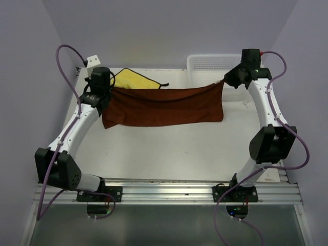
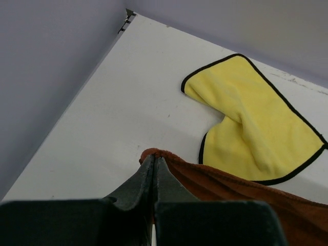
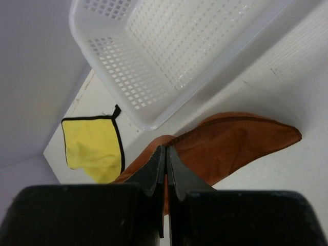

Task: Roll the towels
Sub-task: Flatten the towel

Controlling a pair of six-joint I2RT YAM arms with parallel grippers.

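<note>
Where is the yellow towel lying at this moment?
In the top view the yellow towel lies at the far left of the table, just behind the brown towel and beside the left gripper.

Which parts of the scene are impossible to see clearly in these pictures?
Top view: near edge of the yellow towel, hidden behind the brown towel.
Top view: right end of the basket, hidden by the right arm.
Left wrist view: far part of the brown towel, cut off by the right edge.

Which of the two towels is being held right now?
The rust-brown cloth towel, stretched between the left pincer and right pincer, each shut on a corner; the dark-edged bright yellow cloth towel lies loose behind it.
</note>
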